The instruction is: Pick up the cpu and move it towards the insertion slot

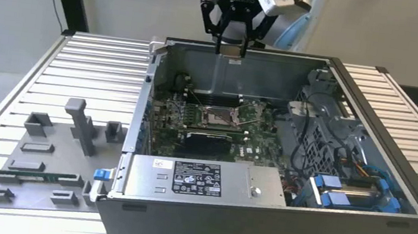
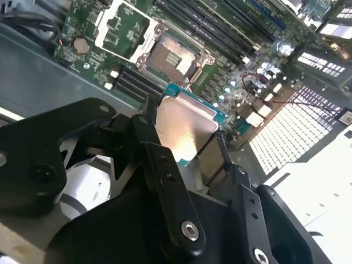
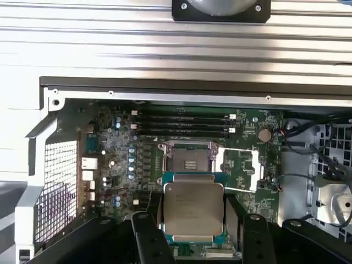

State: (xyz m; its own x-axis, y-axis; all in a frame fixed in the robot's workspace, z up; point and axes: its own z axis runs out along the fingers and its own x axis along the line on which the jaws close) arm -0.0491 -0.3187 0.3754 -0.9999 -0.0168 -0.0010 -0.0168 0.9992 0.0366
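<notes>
The open computer case (image 1: pixel 267 160) is seen on the slatted table (image 1: pixel 21 88), its motherboard (image 3: pixel 126 148) exposed. Above the motherboard, the gripper (image 3: pixel 193 220) is held, pinching the cpu (image 3: pixel 193 208) flat by its edges. The insertion slot (image 3: pixel 188 159) lies below, just beyond the chip.

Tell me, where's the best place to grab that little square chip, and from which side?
By two opposite edges, coming from above its flat face. The cpu is thin and flat with straight sides, so fingers pinching the rim leave the metal top and underside untouched. That is how the gripper holds it here, a black finger on either side, above the insertion slot.
</notes>
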